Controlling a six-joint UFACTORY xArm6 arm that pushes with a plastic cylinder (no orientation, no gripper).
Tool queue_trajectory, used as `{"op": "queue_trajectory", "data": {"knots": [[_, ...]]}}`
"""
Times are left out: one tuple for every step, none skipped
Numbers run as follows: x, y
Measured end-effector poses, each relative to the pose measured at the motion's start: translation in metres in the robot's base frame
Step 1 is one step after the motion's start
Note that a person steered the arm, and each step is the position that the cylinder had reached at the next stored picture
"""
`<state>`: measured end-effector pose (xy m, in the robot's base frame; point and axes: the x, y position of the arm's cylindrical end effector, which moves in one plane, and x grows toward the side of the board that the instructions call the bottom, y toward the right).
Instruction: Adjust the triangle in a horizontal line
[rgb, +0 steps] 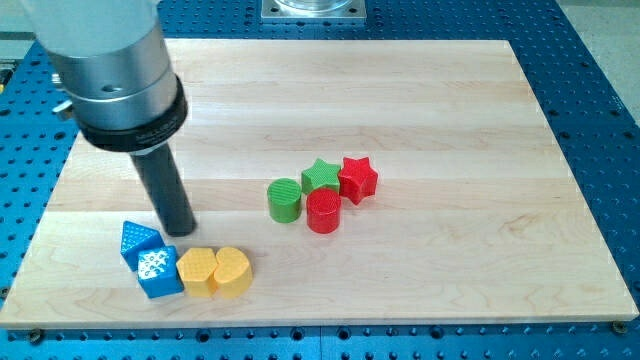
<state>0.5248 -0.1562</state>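
Blue triangle block (137, 240) sits at the tabletop's (420, 110) lower left, touching a blue cube (158, 273). My tip (179, 230) stands just right of the triangle; no fingers show, no writing is readable.

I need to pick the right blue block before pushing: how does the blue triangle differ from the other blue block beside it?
The blue triangle is a wedge with a pointed outline; the blue cube is boxy, its top showing a white speckled pattern. The triangle lies nearer the view's top-left, beside my tip; the cube sits below it, against the yellow hexagon block. Both are blue, similar in size, and touch each other.
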Motion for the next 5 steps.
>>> {"op": "queue_trajectory", "data": {"knots": [[0.005, -0.023], [0.008, -0.038], [0.008, -0.039], [0.008, -0.041], [0.024, -0.046]]}}
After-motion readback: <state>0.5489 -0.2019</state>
